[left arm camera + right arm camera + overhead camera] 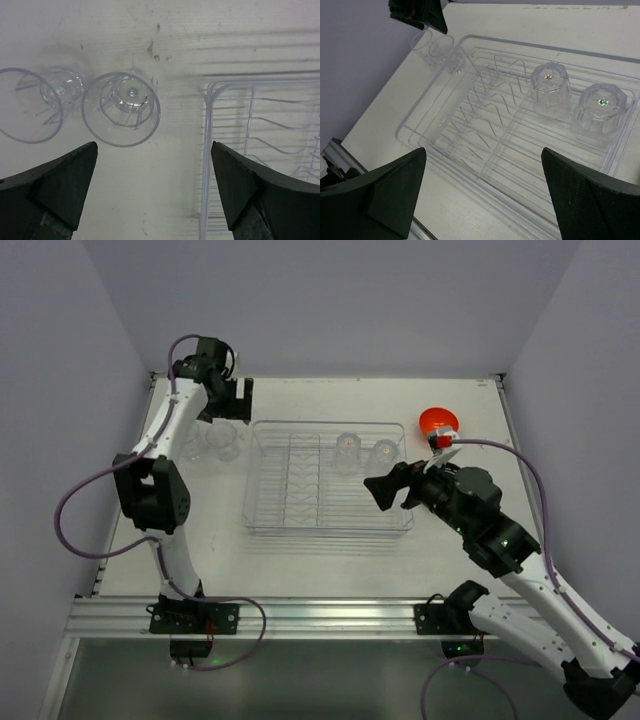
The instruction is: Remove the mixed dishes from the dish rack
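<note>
While the dish rack (330, 530) holds a first tumbler (550, 90) and a second tumbler (600, 110), upside down at its right end, a third tumbler (121, 107) and a fourth tumbler (50, 95) stand upright on the surface (200, 560) beside its left wall. The orange-red bowl (437, 422) rests near the rack's far right corner, outside it. Left end effector (155, 190) and right end effector (485, 195) both gape wide, empty.

A flat white rectangular table (330, 560) fills the booth, with plain pale lilac-grey walls (340, 300) rising behind it and on both sides. A silver slotted aluminium rail (320, 615) runs along its near edge, a dim grey-green surface (320, 680) below. Soft, even light; small brown specks (150, 48) mark the tabletop
</note>
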